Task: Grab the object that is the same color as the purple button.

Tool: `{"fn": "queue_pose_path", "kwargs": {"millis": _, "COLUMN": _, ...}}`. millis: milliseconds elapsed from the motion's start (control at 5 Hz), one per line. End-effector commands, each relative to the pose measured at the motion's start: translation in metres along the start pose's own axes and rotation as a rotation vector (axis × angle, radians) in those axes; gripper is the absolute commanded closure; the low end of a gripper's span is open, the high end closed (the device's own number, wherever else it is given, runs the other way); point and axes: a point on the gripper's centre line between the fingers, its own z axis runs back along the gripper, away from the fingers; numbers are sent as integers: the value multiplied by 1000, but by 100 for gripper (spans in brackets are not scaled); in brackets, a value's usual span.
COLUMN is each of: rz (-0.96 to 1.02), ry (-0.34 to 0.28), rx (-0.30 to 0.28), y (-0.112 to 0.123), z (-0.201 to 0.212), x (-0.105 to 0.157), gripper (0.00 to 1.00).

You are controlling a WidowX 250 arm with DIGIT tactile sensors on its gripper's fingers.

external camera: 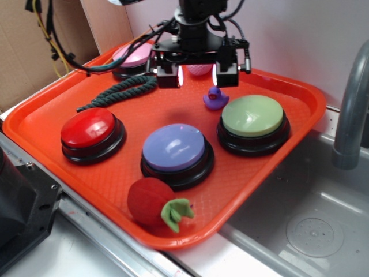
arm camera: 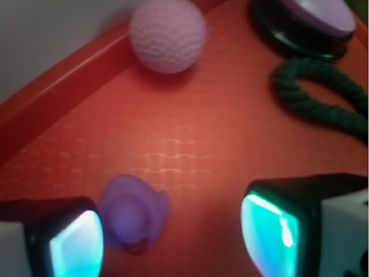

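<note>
The tiny purple rubber duck [external camera: 214, 98] stands on the orange tray [external camera: 52, 109], just behind the green button. In the wrist view the duck [arm camera: 134, 213] lies close to the left finger, inside the gap. My gripper [external camera: 198, 76] hovers over the tray's back part, open, with nothing between its fingers; in the wrist view the gripper [arm camera: 173, 239] shows two glowing cyan pads far apart. The purple button [external camera: 174, 148], a periwinkle dome on a black base, sits in the tray's front middle.
A red button [external camera: 89, 128], a green button [external camera: 252, 117] and a pink-topped button [external camera: 131, 56] share the tray. A pink textured ball [arm camera: 168, 36] lies by the back rim, a dark green rope [external camera: 120, 92] left of the gripper, a red plush strawberry [external camera: 153, 201] in front. A sink basin [external camera: 311, 219] lies to the right.
</note>
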Motion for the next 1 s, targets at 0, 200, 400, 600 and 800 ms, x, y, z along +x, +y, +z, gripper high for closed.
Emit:
{"fn": "queue_pose_path", "kwargs": {"millis": 0, "rz": -24, "ry": 10, "rx": -96, "y": -13, "z": -8, "x": 14, "gripper": 0}}
{"fn": "queue_pose_path", "kwargs": {"millis": 200, "rz": -27, "ry": 39, "rx": -98, "y": -9, "z": -18, "x": 13, "gripper": 65}}
{"fn": "queue_pose_path", "kwargs": {"millis": 400, "rz": -23, "ry": 28, "rx": -75, "y": -3, "z": -17, "x": 13, "gripper": 100}}
{"fn": "queue_pose_path", "kwargs": {"millis": 600, "rz": -56, "ry": 42, "rx": -41, "y": 12, "z": -1, "x": 12, "gripper": 100}}
{"fn": "queue_pose_path", "kwargs": {"millis": 800, "rz": -238, "ry": 3, "rx": -28, "y": 51, "z": 51, "x": 9, "gripper": 100}}
